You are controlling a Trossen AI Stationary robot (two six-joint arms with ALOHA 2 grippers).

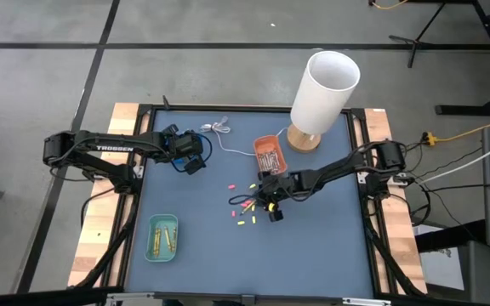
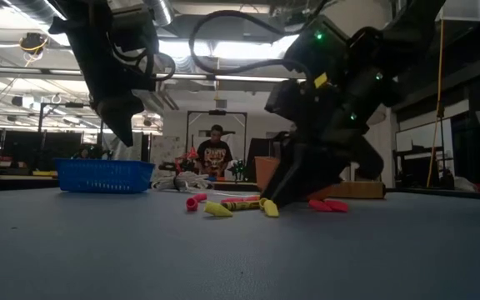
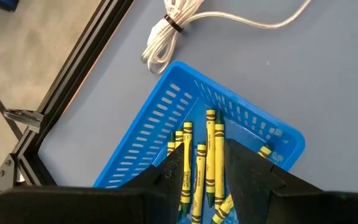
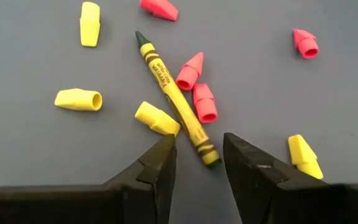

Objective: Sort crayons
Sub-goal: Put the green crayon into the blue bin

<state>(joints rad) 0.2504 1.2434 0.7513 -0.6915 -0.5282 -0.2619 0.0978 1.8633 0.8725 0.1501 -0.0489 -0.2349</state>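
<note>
Hovering mid-table, the right gripper (image 4: 199, 163) stood open, jaws astride one end of a yellow crayon (image 4: 176, 103) lying among pink and yellow caps (image 4: 79, 99). The left gripper (image 3: 204, 177), open, hung over the blue basket (image 3: 166, 112) of crayons.

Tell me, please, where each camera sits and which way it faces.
High: overhead, straight down on the table; left arm, right arm show.
Low: table height, level across; arms hang in from above.
Left wrist: down past the left fingers into the blue basket.
Right wrist: down past the right fingers onto a crayon.
Shared: low and left wrist both see the blue basket.
</note>
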